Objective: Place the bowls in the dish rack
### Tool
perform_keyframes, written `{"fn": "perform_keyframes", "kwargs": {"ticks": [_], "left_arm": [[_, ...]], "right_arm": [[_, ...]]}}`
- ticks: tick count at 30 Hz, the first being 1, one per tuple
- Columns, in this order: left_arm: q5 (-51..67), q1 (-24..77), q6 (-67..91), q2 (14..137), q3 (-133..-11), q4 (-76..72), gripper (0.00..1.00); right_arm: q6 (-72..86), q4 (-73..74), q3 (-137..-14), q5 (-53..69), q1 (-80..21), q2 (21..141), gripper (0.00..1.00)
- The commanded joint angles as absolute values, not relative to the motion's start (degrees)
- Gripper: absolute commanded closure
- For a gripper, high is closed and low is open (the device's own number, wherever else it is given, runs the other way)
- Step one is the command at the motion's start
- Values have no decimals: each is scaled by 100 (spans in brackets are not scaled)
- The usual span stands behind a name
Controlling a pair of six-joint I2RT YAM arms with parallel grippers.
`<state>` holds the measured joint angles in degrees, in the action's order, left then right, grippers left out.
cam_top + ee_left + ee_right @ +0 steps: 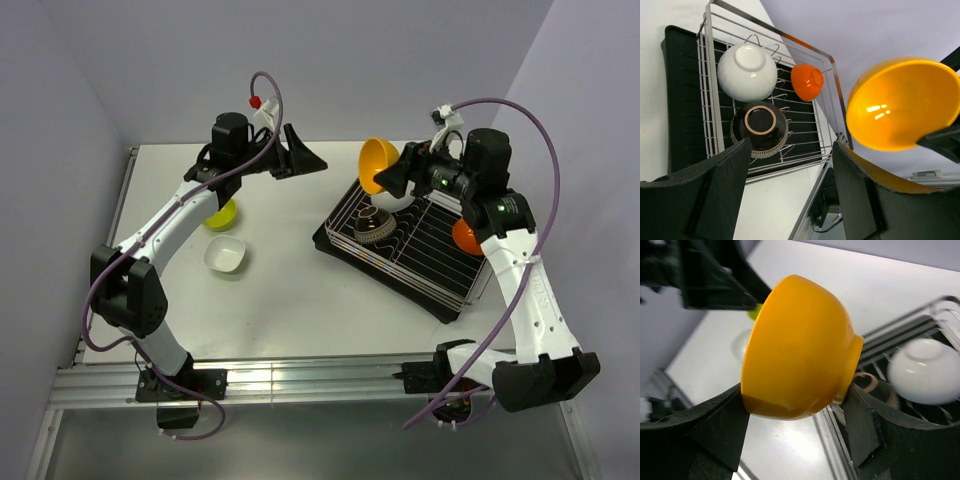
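Carrying the amber-yellow bowl (795,347), the right gripper (795,392) clamps it rim to foot, in the air by the far-left corner of the dish rack (435,245). Judgement: tip it on edge and lower it into a free divider slot, clear of the white bowl (746,71) and the dark ribbed bowl (760,127). Left gripper (303,156) hangs with jaws apart, empty. No labels or writing readable.

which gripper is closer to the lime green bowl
Left. The left gripper hangs open a little beyond the lime green bowl; the right gripper is farther, over the dish rack, holding a yellow-orange bowl.
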<state>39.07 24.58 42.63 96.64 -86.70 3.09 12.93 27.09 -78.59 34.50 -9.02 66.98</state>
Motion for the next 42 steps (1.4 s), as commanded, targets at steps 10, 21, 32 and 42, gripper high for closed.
{"fn": "perform_keyframes", "kwargs": {"ticks": [10, 21, 32, 42], "left_arm": [[3700, 2329, 3700, 9114, -8824, 844, 5], [3762, 2162, 3779, 8983, -8754, 861, 1], [3823, 1986, 3849, 9009, -8684, 809, 1], [3885, 1925, 3946, 9167, -8789, 765, 1]], "right_arm": [[-3302, 4762, -7762, 1628, -387, 5810, 100], [-4175, 5335, -7075, 484, -343, 6161, 100], [-4236, 4966, -6654, -254, -343, 6864, 100], [-4447, 4237, -6188, -738, -422, 7013, 100]]}}
